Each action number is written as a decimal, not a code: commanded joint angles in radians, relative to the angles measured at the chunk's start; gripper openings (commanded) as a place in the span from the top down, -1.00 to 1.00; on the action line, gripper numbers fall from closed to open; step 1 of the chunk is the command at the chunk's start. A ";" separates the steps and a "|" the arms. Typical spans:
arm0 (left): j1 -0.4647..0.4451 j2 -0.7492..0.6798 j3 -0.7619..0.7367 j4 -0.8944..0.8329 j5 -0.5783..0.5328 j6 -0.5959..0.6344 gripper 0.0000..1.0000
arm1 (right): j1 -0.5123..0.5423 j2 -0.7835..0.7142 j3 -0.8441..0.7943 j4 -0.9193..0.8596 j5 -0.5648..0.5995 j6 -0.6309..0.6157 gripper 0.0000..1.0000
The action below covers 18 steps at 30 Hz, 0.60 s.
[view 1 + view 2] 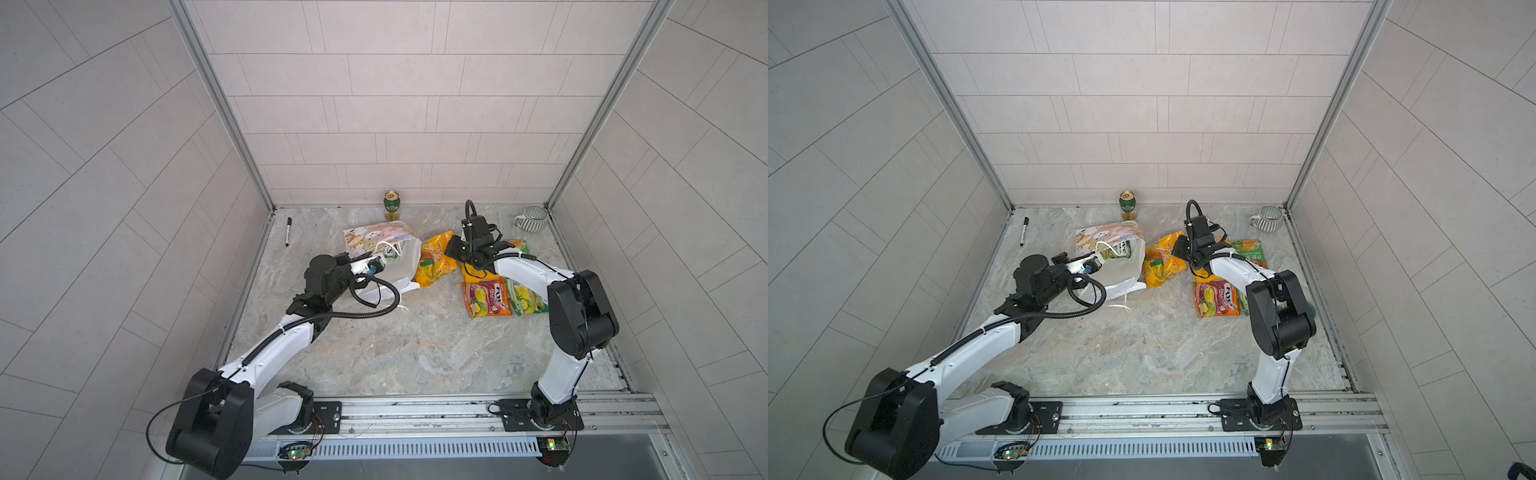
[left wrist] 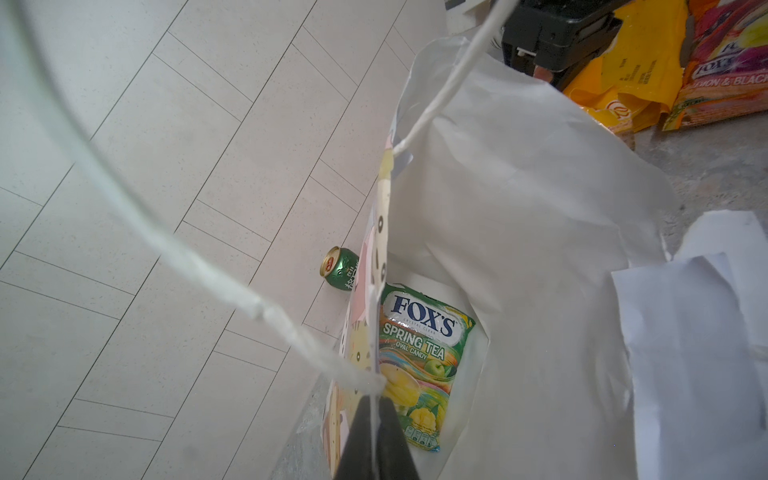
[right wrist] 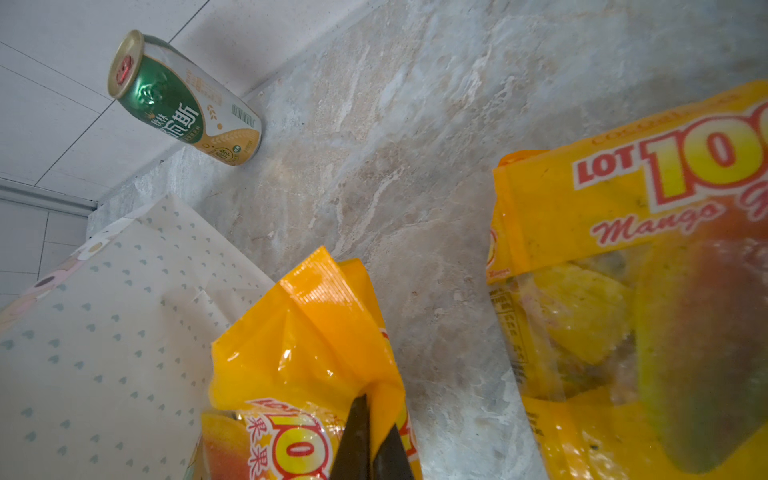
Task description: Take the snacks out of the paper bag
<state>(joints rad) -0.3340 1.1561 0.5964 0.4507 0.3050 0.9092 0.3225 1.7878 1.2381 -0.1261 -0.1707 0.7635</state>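
Observation:
The white paper bag (image 1: 388, 274) with pastel animal faces lies open in both top views. My left gripper (image 2: 376, 401) is shut on its rim beside a cord handle (image 2: 216, 282). Inside lies a green FOX'S snack packet (image 2: 419, 361). My right gripper (image 3: 376, 401) is shut on the top corner of a yellow-orange snack packet (image 3: 307, 332), which sits just right of the bag (image 1: 434, 266). A second yellow packet (image 3: 623, 270), a red-pink one (image 1: 488, 303) and a green one (image 1: 525, 301) lie on the table further right, partly under the right arm.
A green-and-gold can (image 1: 390, 203) stands at the back wall behind the bag. A grey striped mug (image 1: 534, 222) sits in the back right corner. A black pen (image 1: 287, 232) lies at the back left. Tiled walls close in three sides.

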 commanded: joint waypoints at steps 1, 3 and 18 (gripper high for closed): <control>0.001 0.008 0.020 0.016 -0.003 -0.005 0.98 | 0.006 -0.021 0.009 -0.057 0.026 -0.014 1.00; 0.001 0.010 0.019 0.016 -0.001 -0.007 0.98 | 0.006 -0.025 0.010 -0.065 0.033 -0.013 1.00; 0.001 0.004 0.014 0.019 0.003 -0.015 0.98 | -0.020 -0.055 -0.017 -0.067 0.048 -0.015 0.98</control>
<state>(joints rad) -0.3340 1.1614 0.5964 0.4519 0.3061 0.9081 0.3126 1.7664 1.2354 -0.1623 -0.1375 0.7612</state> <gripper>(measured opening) 0.058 0.048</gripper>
